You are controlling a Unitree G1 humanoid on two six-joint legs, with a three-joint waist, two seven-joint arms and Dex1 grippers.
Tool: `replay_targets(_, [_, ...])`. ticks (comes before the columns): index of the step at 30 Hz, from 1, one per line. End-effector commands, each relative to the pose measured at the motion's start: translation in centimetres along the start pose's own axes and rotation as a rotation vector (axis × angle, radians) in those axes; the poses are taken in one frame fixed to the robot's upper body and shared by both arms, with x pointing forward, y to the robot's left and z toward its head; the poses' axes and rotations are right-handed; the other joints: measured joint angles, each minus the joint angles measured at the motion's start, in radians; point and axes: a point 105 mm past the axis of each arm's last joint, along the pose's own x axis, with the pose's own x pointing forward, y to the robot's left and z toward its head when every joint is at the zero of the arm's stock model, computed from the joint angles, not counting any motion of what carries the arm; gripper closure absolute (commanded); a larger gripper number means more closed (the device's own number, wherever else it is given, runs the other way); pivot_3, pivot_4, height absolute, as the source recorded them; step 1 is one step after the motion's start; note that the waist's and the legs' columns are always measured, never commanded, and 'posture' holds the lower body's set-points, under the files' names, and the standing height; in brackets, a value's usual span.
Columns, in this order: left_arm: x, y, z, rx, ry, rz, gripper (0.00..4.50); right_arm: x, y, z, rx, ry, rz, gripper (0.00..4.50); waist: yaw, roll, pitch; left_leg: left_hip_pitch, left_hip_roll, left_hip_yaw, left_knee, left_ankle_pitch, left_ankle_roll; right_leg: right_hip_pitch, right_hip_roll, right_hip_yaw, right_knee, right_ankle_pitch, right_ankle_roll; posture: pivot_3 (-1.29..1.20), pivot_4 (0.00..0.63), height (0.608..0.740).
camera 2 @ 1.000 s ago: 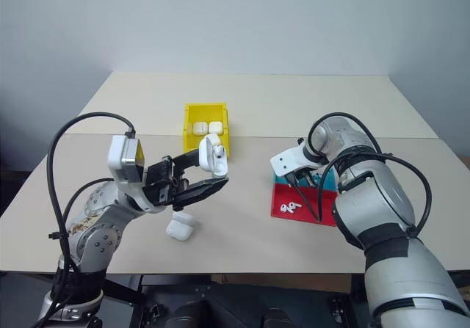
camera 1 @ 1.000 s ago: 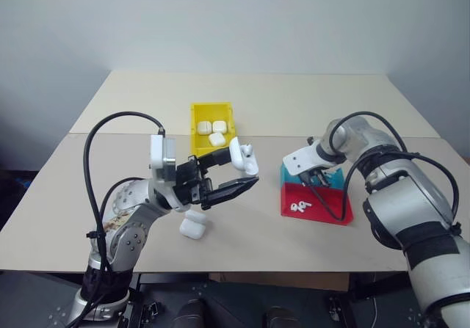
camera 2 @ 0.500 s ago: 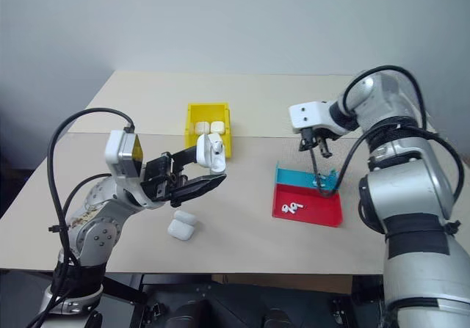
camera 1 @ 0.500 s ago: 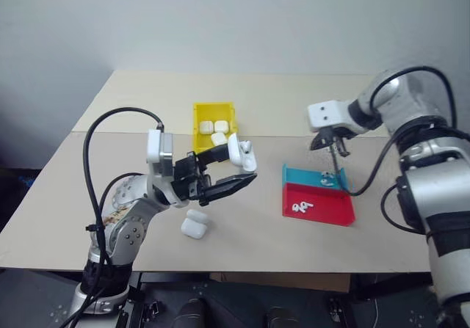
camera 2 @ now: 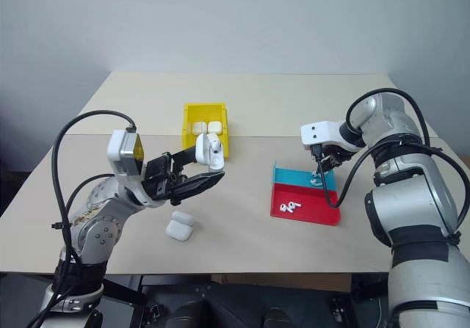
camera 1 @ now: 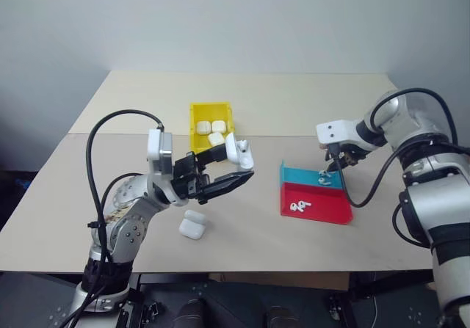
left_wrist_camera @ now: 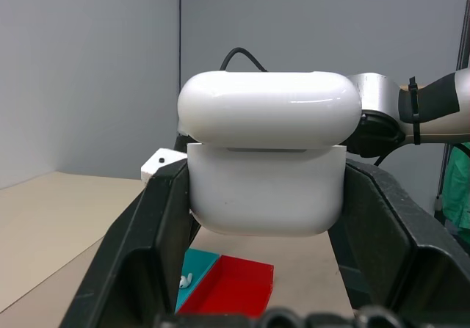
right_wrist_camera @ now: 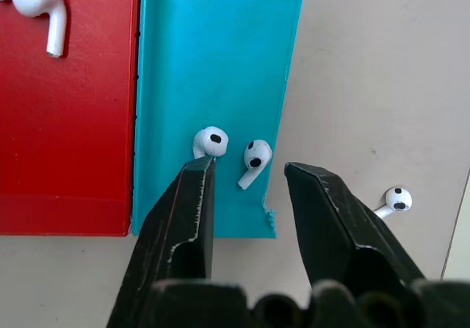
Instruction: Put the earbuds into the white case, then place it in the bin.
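Left gripper's two black fingers (camera 1: 233, 168) clamped on a small glossy white plastic earbud case (camera 1: 241, 152), lid ajar, held above the beige table (camera 1: 308, 104) just in front of the bright yellow open-top plastic bin (camera 1: 200, 111) with three more white cases (camera 1: 212, 130) inside. Right gripper (right_wrist_camera: 248, 188), fingers parted and holding nothing, poised over the teal strip of a red-and-teal tray (camera 1: 334, 214), with two tiny white earbuds (right_wrist_camera: 253, 157) just beyond its tips. Another open white case (camera 1: 192, 226) lying on the table below the left arm
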Motion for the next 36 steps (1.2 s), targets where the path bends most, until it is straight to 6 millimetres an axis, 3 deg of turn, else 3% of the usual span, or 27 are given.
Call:
replay_targets(1, [0.3,-0.5,0.9,0.029,-0.025,-0.021,1.73,0.3,0.1,-0.3,0.002,0.017,-0.001,2.52,0.0,0.0,0.0,0.0,0.0,0.0,0.0,0.0,0.0,0.0,0.0,0.0,0.0,0.0,0.0,0.0,0.15,0.74])
replay_targets(17, [-0.3,-1.0,1.0,0.041,-0.013,0.026,1.73,3.2,1.4,-0.6,-0.024,0.066,0.057,2.52,0.0,0.0,0.0,0.0,0.0,0.0,0.0,0.0,0.0,0.0,0.0,0.0,0.0,0.0,0.0,0.0,0.15,0.74])
replay_targets(36, [-0.5,-1.3,1.1,0.031,-0.02,0.04,1.73,4.6,2.1,-1.2,-0.014,0.114,0.075,2.52,0.0,0.0,0.0,0.0,0.0,0.0,0.0,0.0,0.0,0.0,0.0,0.0,0.0,0.0,0.0,0.0,0.15,0.74])
